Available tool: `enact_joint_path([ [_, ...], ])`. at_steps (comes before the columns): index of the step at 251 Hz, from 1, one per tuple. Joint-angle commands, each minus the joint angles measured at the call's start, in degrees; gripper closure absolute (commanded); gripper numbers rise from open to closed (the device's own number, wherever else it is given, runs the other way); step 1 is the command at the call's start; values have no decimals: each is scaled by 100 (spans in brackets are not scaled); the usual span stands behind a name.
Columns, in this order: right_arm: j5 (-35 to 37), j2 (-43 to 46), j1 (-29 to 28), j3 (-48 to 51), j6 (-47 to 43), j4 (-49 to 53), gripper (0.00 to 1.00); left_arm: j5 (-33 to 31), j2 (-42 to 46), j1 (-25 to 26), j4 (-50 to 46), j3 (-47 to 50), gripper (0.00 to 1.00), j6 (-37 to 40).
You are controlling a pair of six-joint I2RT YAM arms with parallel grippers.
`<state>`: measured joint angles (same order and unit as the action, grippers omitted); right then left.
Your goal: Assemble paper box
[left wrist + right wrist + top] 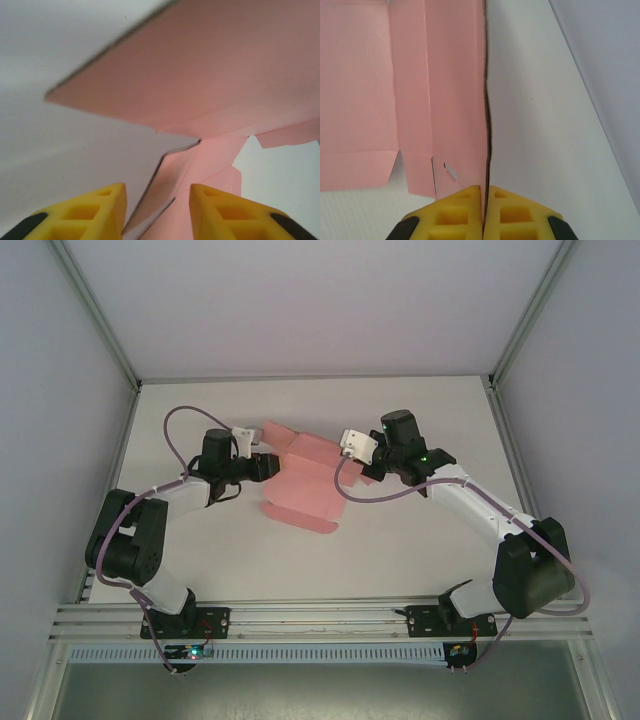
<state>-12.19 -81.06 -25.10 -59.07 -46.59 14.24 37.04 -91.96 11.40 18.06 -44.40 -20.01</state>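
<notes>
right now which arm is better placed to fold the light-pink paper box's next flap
Left, probably: left gripper is open around a flap edge of the light-pink paper box; right gripper is shut on its edge, anchoring it.

white table (300,560) | pale walls (60,390) (aluminium frame (100,315)) | even light

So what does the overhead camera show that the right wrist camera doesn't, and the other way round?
Overhead: both arms, and the whole outline of the pink paper box on the white table, between the left gripper and the right gripper.
Right wrist: up close, the yellow fingers pressed shut on one thin edge of the card, with creases and a small slit nearby.
Both: the pink box, the white table, the right gripper.
</notes>
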Motion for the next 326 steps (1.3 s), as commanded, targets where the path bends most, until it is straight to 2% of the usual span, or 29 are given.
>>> enact_joint_path([
  [1,-253,1,34,-210,163,32,100,-57,170,5,470,79,67,-20],
  [80,-398,39,40,-234,88,219,100,-97,85,73,593,-104,66,58],
  [103,-329,11,34,-263,98,246,100,21,83,97,827,-61,70,-117],
  [123,-339,-7,35,-263,118,255,100,-28,90,220,1021,15,83,-93],
  [131,-352,-14,35,-271,139,263,100,-179,112,302,909,2,88,6],
  [165,-321,-32,6,-273,168,299,100,-1296,307,830,357,-98,97,585],
  [216,-108,-50,-21,-246,311,264,100,-3337,677,1873,23,-86,99,1561],
  [249,72,-76,-61,-172,317,186,100,-3827,668,2178,92,-68,96,1615],
  [257,155,-85,-77,-145,315,151,100,-4030,644,2244,96,-78,93,1628],
  [288,236,-121,-90,-122,361,123,100,-4854,510,2584,120,-156,94,1796],
  [326,375,-110,-142,-88,328,62,100,-5217,347,2819,79,-239,95,1978],
])
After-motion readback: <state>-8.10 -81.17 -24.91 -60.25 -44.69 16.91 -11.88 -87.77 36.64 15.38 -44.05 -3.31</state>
